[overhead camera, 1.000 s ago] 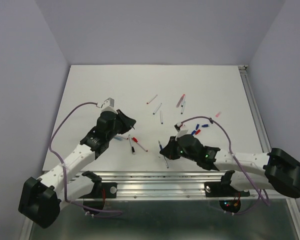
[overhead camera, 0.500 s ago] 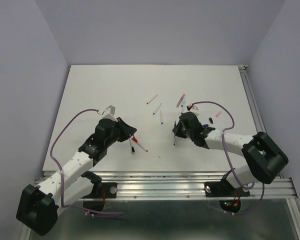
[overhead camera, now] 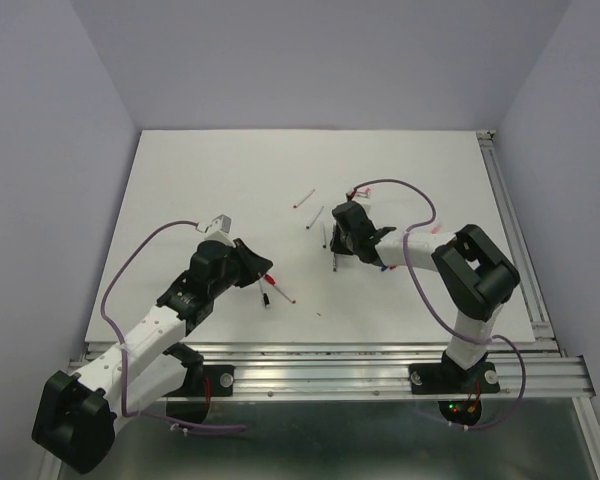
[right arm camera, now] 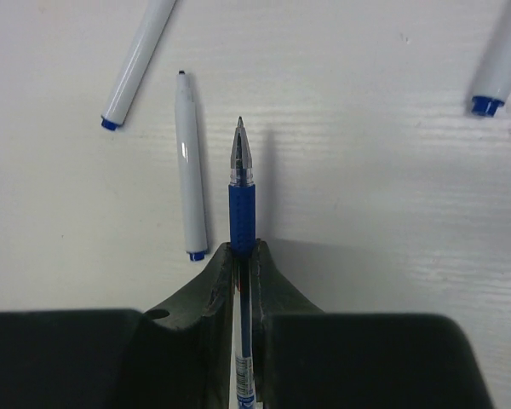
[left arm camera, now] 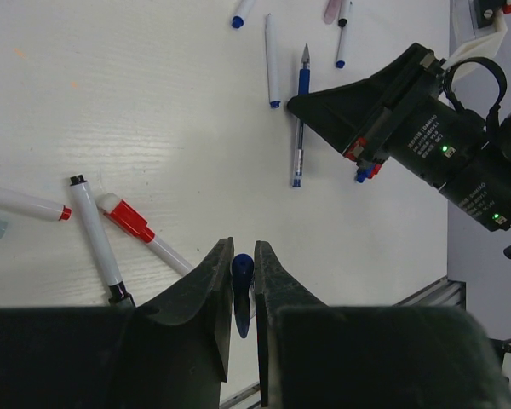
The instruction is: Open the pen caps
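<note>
My left gripper (left arm camera: 243, 256) is shut on a small blue pen cap (left arm camera: 242, 269), held well above the table; it also shows in the top view (overhead camera: 263, 268). My right gripper (right arm camera: 244, 249) is shut on the clear barrel of an uncapped blue-grip pen (right arm camera: 242, 209), whose bare tip points away from me. In the top view the right gripper (overhead camera: 336, 246) sits mid-table with that pen (overhead camera: 333, 262) sticking out of it. A red-capped pen (left arm camera: 129, 220) and a black-tipped white pen (left arm camera: 92, 237) lie left of my left fingers. Small red and blue caps (left arm camera: 364, 175) peek from under the right gripper.
White barrels with blue ends lie beside the held pen (right arm camera: 190, 175) and further off (right arm camera: 140, 60), (right arm camera: 501, 64). More pens lie at the table's middle back (overhead camera: 304, 199). The metal rail (overhead camera: 320, 360) runs along the near edge.
My right gripper has carried the blue-grip pen from near the front edge back toward the middle of the table. My left gripper has shifted a little toward the near edge.
</note>
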You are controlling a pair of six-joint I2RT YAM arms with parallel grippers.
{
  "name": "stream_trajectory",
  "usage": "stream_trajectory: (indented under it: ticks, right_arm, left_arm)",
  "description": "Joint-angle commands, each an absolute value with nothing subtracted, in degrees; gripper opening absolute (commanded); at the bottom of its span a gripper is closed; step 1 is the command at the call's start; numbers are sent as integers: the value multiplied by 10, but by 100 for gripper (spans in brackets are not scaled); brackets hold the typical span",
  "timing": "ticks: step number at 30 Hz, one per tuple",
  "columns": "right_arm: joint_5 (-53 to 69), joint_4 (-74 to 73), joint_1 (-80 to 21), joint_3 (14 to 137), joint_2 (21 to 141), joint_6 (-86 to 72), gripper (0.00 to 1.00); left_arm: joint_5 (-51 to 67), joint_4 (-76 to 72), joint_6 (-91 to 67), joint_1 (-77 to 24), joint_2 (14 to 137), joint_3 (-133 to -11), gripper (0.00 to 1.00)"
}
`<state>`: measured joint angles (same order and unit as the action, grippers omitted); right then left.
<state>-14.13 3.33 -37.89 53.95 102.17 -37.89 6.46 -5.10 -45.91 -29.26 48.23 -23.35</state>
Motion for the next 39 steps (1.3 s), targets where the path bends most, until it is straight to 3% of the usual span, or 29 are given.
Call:
stream_trajectory:
  ticks: [1,13,17,28,29,32,34,35,39]
  right_arm:
    - [-198,16,-373,610,1056,-359,8]
    - [-236,-40,-368,667,1076,-358,30]
    - [-214,-30,-368,638,1022,-352,37]
    - [-163,-4,-368,477,798,-394,40]
    - [-177,-14,-368,442,751,-403,52]
    - [-207,-50,-368,397,688,-445,64]
    - [-236,-80,-368,356,629,-481,84]
    - [-252,-97,-368,332,592,-492,100]
    - [-295,-134,-367,301,520,-524,100]
  left_arm:
    - [70,-73,-445,-294,470,-233,0]
    - [83,-73,-442,-294,473,-236,0]
    - [96,-78,-443,-294,484,-241,0]
    - [115,-109,-454,-328,546,-284,0]
    - [112,-116,-455,-338,568,-290,0]
    - [94,-123,-454,-382,630,-328,0]
    - [91,-133,-452,-414,668,-364,0]
    - [91,-140,-449,-424,708,-377,0]
    - [101,-141,-436,-463,811,-455,0]
